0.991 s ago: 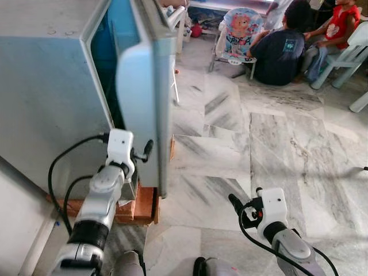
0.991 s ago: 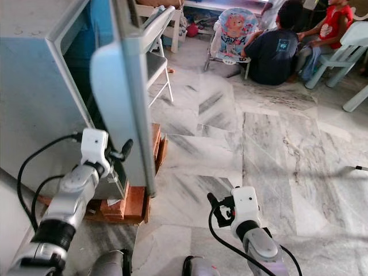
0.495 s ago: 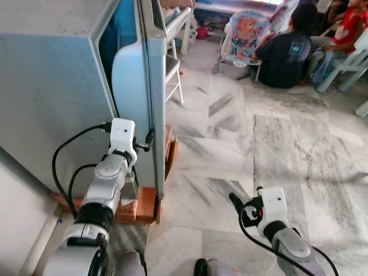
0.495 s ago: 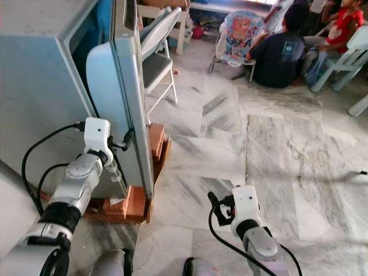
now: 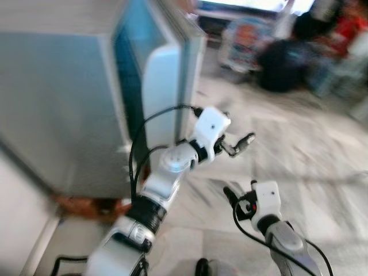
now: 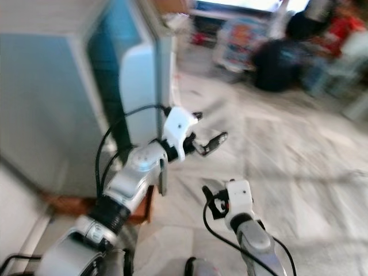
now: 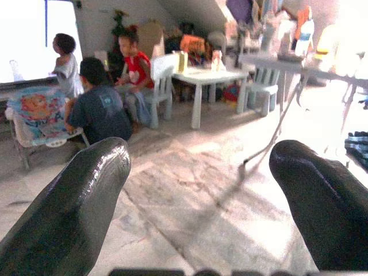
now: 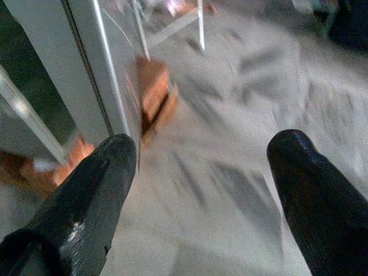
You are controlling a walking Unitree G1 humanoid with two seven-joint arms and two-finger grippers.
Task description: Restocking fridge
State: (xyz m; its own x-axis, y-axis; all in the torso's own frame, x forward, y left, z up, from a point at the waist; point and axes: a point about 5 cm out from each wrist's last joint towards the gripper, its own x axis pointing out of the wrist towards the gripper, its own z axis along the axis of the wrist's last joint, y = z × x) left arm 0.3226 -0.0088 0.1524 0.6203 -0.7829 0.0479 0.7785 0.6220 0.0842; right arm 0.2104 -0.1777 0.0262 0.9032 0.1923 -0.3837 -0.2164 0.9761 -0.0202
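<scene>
The left gripper (image 5: 238, 144), jaws spread wide and empty, is hovering just beside the pale blue metal fridge door's (image 5: 167, 92) outer edge, likely to swing it, while the right gripper (image 5: 230, 197), also spread and empty, is hanging low over the grey marble floor (image 5: 322, 155).

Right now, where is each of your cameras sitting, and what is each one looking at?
Left eye and right eye views: on my head, looking down at the fridge with its door ajar and the marble floor; both show my left gripper and right gripper.
Left wrist view: along open fingers at people and a white table.
Right wrist view: along open fingers at the fridge door's bottom and brick supports.
</scene>
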